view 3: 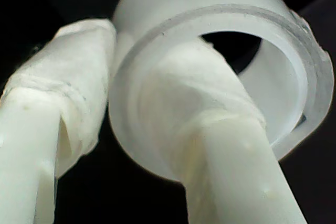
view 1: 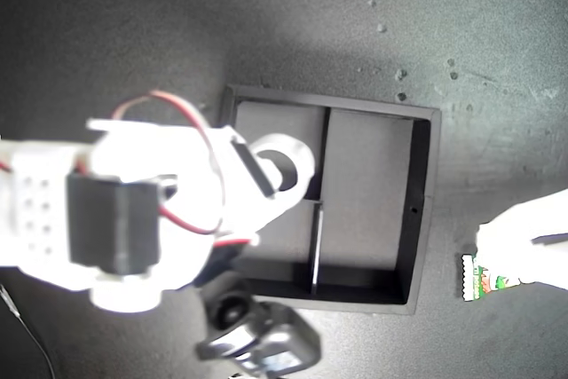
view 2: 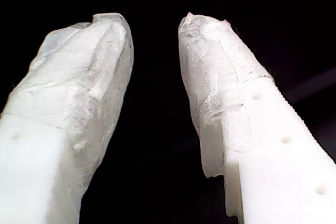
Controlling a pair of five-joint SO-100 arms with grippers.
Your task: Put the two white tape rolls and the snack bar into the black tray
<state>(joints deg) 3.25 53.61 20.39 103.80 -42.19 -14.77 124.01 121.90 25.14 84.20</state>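
The black tray [view 1: 424, 210] lies mid-table in the exterior view, with two small compartments on its left and one long one on its right. My second gripper [view 1: 266, 175] reaches over the small compartments from the exterior view's left. It is shut on a plain white tape roll [view 1: 297, 150], one finger inside the ring [view 3: 226, 19] and one outside. I cannot tell whether the roll touches the tray floor. An end of the snack bar [view 1: 484, 280] shows right of the tray, partly under a white arm [view 1: 528, 237]. My first gripper [view 2: 152, 22] is open and holds nothing.
A dark, blurred part of the arm [view 1: 257, 335] hangs below the tray's lower left corner in the exterior view. Red wires [view 1: 182, 104] loop over the second arm. The table is dark grey with small specks [view 1: 399, 73] beyond the tray.
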